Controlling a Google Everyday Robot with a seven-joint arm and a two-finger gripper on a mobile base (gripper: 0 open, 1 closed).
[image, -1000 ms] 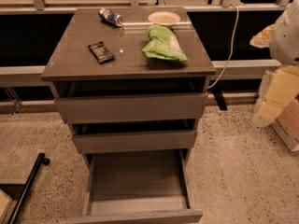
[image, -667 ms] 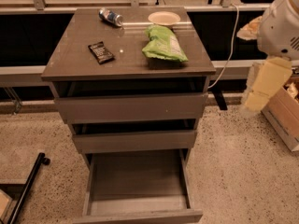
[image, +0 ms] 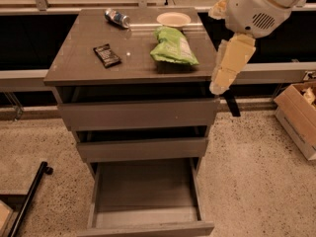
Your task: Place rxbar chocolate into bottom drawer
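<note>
The rxbar chocolate (image: 106,55), a small flat black-wrapped bar, lies on the left part of the cabinet top (image: 79,65). The bottom drawer (image: 146,187) is pulled out towards me, and its flat grey floor shows nothing in it. The two shallower drawers above it stand slightly ajar. My gripper is in view. It shows with my arm: a white joint (image: 254,6) at the top right and a cream link (image: 229,63) hanging beside the cabinet's right front corner, well right of the bar.
A large green crinkly bag (image: 174,46), a white plate (image: 173,19) and a blue-and-silver can (image: 117,18) lying on its side share the cabinet top. A cardboard box (image: 298,115) stands on the floor at right. A black bar (image: 27,201) lies at lower left.
My arm has swung left and further into view, from the right edge to the cabinet's right front corner. The bar, the bag and the drawers have not moved.
</note>
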